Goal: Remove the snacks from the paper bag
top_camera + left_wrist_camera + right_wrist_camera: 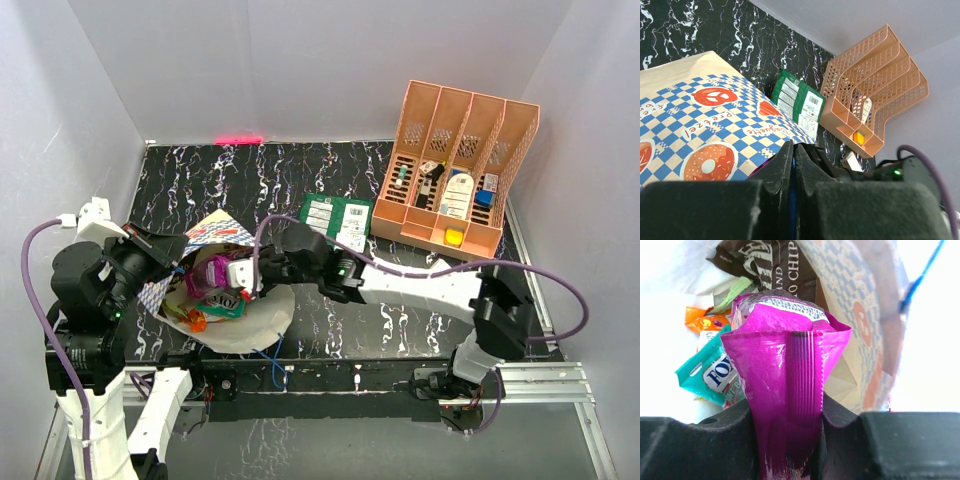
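The paper bag (215, 235) lies on its side at the left of the table, mouth toward the right arm. My left gripper (793, 146) is shut on the bag's blue cord handle (792, 214) at the checked top wall (705, 115). My right gripper (787, 410) reaches into the mouth, shut on a purple packet (785, 375) standing upright between its fingers. Behind it inside the bag lie a teal packet (710, 375), an orange one (702, 320) and a dark brown chip bag (775, 265). A green packet (338, 220) lies outside on the table.
A salmon-orange slotted rack (455, 170) with small items stands at the back right. A small white-and-red box (852, 161) shows near the right arm in the left wrist view. White walls close in the black marbled table (400, 320).
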Robot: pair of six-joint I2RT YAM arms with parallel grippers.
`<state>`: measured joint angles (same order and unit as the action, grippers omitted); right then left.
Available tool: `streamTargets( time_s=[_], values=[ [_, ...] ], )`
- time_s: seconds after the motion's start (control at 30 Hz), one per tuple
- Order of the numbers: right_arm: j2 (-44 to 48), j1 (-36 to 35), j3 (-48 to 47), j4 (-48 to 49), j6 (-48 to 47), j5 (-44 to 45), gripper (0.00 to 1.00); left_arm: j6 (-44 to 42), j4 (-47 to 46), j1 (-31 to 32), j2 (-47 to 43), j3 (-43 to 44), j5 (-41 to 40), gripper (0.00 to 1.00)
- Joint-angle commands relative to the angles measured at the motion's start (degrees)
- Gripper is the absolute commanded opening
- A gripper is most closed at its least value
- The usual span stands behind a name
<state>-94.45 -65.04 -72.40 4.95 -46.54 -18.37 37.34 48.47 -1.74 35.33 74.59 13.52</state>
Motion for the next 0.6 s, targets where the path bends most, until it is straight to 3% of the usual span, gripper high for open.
streamTargets(
  time_s=[0.0, 0.2, 0.43, 0.57],
  values=[
    [10.7, 0.17, 0.76, 10.25, 5.7, 0.03, 0.07, 0.02, 0.05, 0.14, -0.53, 0.46, -1.29, 0.0],
    [21.22, 0.19, 7.66, 8.88, 11.71, -1.02, 0.07, -0.16, 0.22, 0.15, -0.68, -0.16, -2.33, 0.0],
    [34.36, 0.17, 18.48, 8.02, 23.05, -8.35, 0.07, -0.19, 0.27, 0.22, 0.11, 0.09, -3.56, 0.0],
    [43.03, 0.17, 18.75, 2.06, 24.99, -3.39, 0.07, -0.22, 0.53, 0.31, 0.9, 0.86, -4.11, 0.0]
  ],
)
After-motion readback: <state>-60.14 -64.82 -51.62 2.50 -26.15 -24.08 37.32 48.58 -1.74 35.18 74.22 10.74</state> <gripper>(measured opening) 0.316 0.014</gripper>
